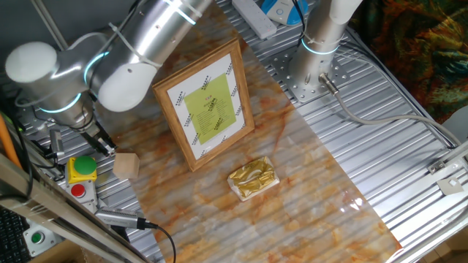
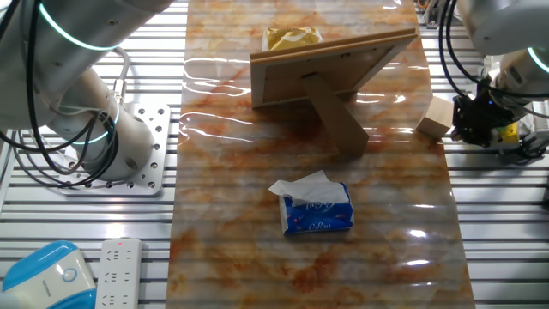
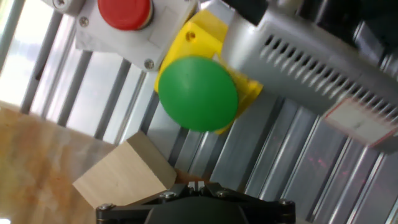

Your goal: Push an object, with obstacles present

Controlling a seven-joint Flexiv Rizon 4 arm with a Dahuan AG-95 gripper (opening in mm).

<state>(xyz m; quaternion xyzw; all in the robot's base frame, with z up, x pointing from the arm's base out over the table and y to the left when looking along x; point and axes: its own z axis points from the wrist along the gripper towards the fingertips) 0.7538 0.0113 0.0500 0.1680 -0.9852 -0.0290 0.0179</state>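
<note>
We see the wooden block [image 1: 126, 165] as a small, plain, light-tan cube with clean flat faces and sharp edges, unpainted and unmarked. It sits at the very edge of the marbled orange mat [image 1: 292, 190], where the mat meets the ribbed metal table [image 1: 409, 146], well apart from the picture frame [image 1: 206, 104] and the gold foil packet [image 1: 253, 177]. The frame stands propped upright on its back leg, and the packet lies flat just in front of it. The gripper [image 1: 102, 142] hangs just beside the block, on the side away from the mat, close to a green button [image 3: 198, 93] on a yellow housing. Its fingers are closed together, and it grasps nothing we can see. A blue tissue pack [image 2: 316, 210] lies behind the frame.
</note>
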